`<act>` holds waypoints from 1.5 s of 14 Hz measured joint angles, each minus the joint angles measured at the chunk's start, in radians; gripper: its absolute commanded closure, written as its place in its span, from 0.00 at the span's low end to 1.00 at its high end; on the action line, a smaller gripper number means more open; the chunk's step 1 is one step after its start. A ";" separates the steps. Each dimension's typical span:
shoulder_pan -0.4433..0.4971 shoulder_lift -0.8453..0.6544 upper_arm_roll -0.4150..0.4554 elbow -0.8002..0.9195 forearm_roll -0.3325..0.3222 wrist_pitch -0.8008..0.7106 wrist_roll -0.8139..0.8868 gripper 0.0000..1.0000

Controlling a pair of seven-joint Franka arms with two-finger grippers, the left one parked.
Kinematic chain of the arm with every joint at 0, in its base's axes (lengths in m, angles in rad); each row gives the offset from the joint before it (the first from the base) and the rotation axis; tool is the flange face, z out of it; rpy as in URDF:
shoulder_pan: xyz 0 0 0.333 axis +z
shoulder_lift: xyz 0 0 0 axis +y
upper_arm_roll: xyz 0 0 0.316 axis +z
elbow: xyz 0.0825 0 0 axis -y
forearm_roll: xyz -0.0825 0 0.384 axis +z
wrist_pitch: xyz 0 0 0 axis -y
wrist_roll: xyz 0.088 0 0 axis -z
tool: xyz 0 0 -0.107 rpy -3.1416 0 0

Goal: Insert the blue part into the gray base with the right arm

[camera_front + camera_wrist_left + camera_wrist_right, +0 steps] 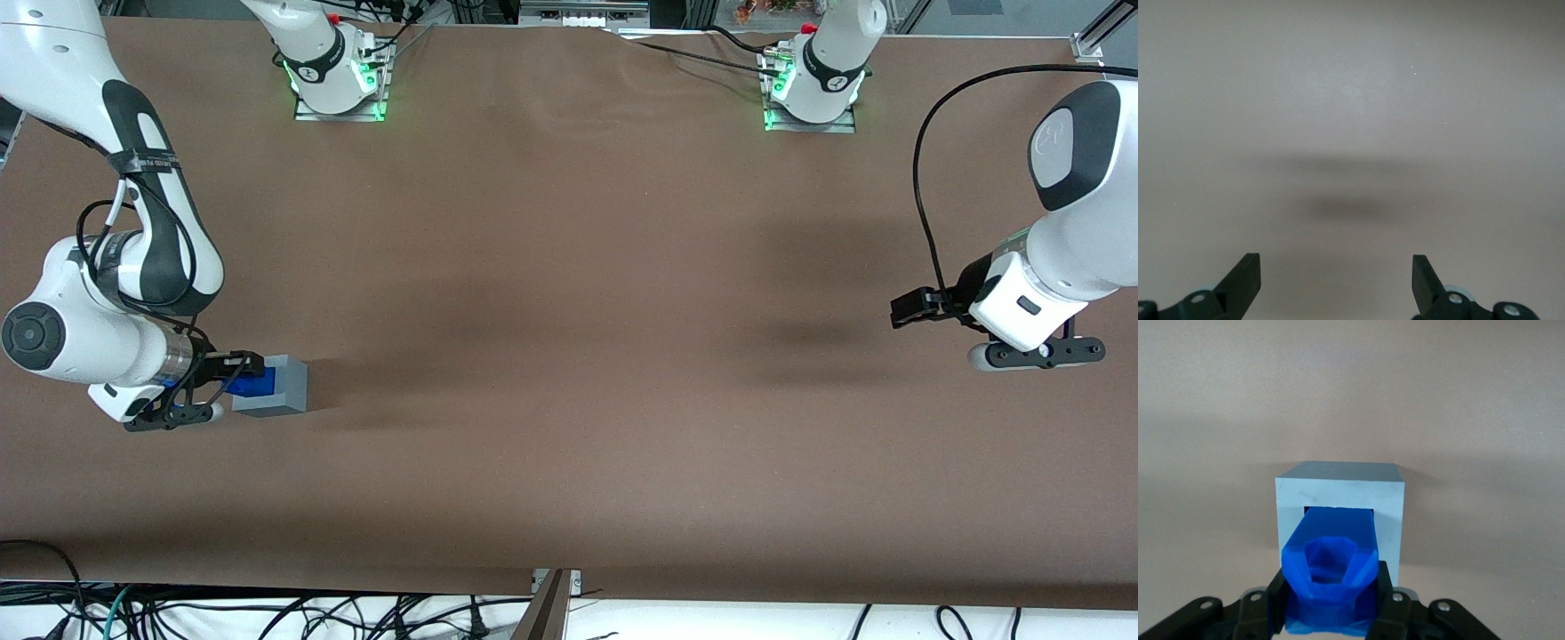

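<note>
At about eight o'clock on the desk, toward the working arm's end, the right arm reaches in low so its claw can drive straight down. The claw is clamped on the blue part, fingers pressing both flanks. The part's nose sits at the gray base, seemingly just entering the square recess, which faces the claw, so the line stays straight

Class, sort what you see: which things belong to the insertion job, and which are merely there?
Job: blue part, held by the gripper, its tip in the recess of the gray base; right arm.
Merely there: brown table, cables at its edge.
</note>
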State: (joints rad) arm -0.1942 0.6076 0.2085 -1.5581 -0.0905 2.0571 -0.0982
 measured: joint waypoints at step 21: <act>0.002 -0.540 0.044 0.012 0.051 -0.466 0.018 0.00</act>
